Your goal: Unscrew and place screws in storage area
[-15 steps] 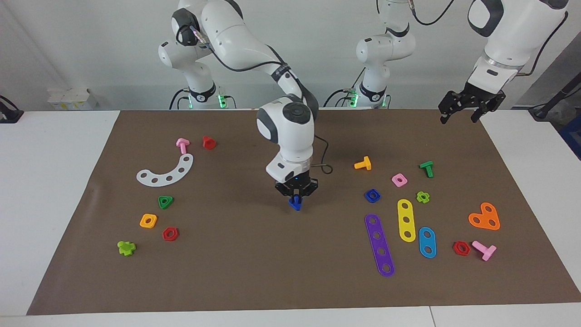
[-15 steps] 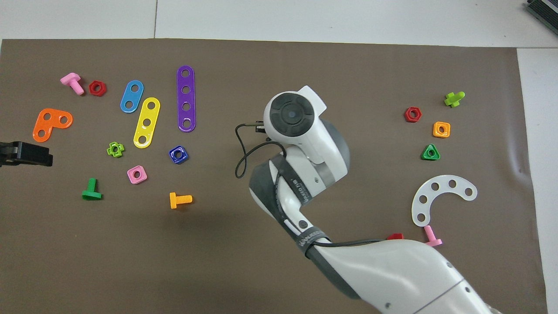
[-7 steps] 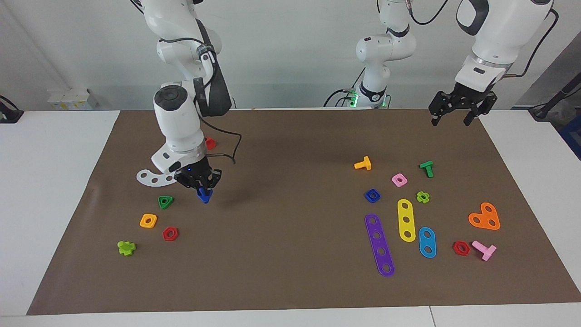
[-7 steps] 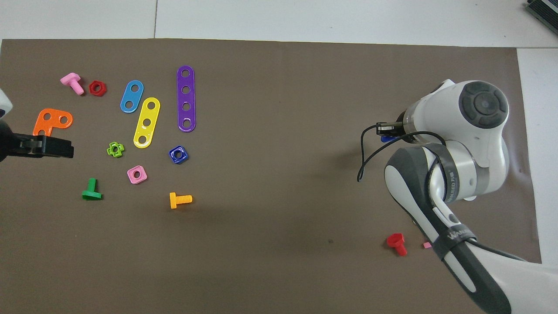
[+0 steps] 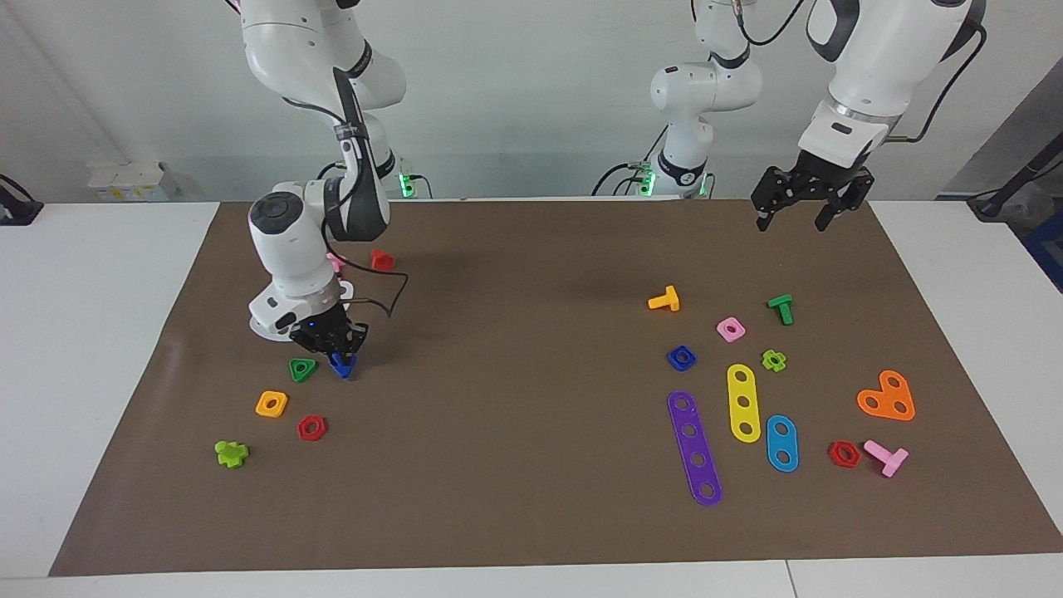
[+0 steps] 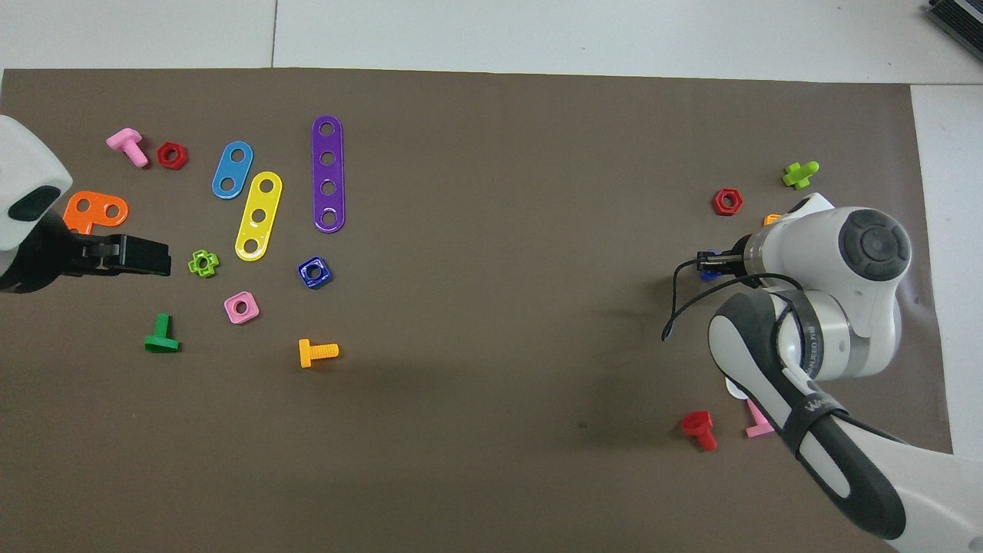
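Observation:
My right gripper [image 5: 335,347] is shut on the dark-blue screw [image 5: 341,365] and holds it low over the brown mat, just beside a green triangular nut [image 5: 302,369] at the right arm's end. In the overhead view the right arm covers most of the screw; only a blue edge [image 6: 707,256] shows at the right gripper [image 6: 716,262]. The matching blue nut [image 5: 681,358] lies on the mat at the left arm's end and also shows in the overhead view [image 6: 315,273]. My left gripper [image 5: 799,208] is open and empty in the air high over the mat at the left arm's end.
Near the screw lie an orange nut [image 5: 271,404], a red nut [image 5: 311,427], a light-green bolt [image 5: 232,453], a red bolt [image 5: 381,259] and a pink bolt [image 5: 335,262]. Toward the left arm's end lie an orange bolt [image 5: 664,299], a purple strip [image 5: 694,448] and other coloured parts.
My right gripper carried the blue screw from over the mat's middle to the right arm's end and lowered it beside the green triangular nut. My left gripper drifted toward the middle.

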Controlling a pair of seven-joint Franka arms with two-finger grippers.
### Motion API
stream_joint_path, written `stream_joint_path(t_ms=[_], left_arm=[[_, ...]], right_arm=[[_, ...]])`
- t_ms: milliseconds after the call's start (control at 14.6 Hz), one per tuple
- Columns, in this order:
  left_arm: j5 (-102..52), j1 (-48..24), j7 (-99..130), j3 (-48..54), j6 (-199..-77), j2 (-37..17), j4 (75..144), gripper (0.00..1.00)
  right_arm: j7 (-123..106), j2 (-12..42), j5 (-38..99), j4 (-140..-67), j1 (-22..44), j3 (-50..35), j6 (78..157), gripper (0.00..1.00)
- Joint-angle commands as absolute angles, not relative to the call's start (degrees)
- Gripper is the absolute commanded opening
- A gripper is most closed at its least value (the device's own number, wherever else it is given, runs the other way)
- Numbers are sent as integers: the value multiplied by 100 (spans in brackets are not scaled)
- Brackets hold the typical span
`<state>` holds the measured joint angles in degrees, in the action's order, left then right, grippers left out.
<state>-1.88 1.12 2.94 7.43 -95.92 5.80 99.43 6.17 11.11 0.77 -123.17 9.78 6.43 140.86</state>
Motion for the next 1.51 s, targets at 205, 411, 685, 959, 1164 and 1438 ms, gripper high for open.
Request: stream_joint_path(t_ms=[205, 411, 685, 959, 1164, 1438], left_arm=[[141, 158, 316, 650, -9026, 316, 9536, 99], [132, 264, 281, 650, -9070, 360, 9659, 100], [132, 255, 272, 650, -9097, 360, 9668, 100], [132, 264, 185, 650, -9123, 360, 9668, 100], [132, 264, 176, 650, -9141, 360, 9668, 100], [123, 264, 106, 650, -9149, 360, 9659, 100]], right_arm=[[160, 1195, 492, -12516, 862, 536, 14563, 0], [158, 1213, 492, -12437, 879, 554, 14407, 100], [193, 967, 387, -11106, 713, 659, 12610, 100], [185, 608, 194, -9801, 326, 668, 10840, 100], [185, 203, 158, -9476, 308, 703, 10014, 100], [150, 176, -333, -8306, 316, 730, 8632, 100]])
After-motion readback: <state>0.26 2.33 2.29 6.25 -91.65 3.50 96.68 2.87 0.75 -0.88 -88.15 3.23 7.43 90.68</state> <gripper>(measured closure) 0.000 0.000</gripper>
